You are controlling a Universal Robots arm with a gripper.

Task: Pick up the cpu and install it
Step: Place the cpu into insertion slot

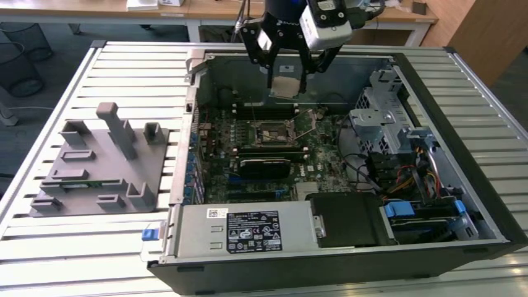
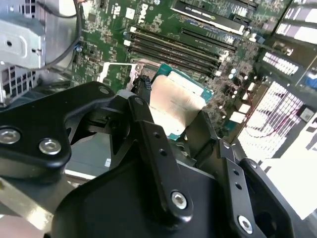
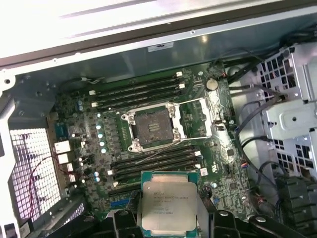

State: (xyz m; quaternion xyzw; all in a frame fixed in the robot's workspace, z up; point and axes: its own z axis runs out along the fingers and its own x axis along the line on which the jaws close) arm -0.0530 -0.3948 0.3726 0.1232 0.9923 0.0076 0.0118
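1. We saw one black gripper in the upper middle of the exterior view. It hung over the computer case, which had its side off.
2. Its two fingers were pinching the cpu by two edges, one finger on each side.
3. The cpu was a small flat square with a pale, shiny top. It was up in the air and was not touching the board.
4. In the exterior view the cpu was higher in the frame than the socket. The socket sat near the middle of the frame on the green motherboard.
5. In the first wrist view we looked down on the cpu. We saw its silver top and thin green rim.
6. In that same view the socket was apart from the cpu. Long memory slots lay between the two.
7. The socket's metal lid was flipped back and lay just beside the socket.
8. In the second wrist view the dark fingers hugged the cpu from both sides, with the green board far under it.
9. A grey holder tray lay at the exterior view's left on the slatted table, well apart from the case.
10. A silver power box with a label was in the lower middle of the exterior view, with a black box just beside it.
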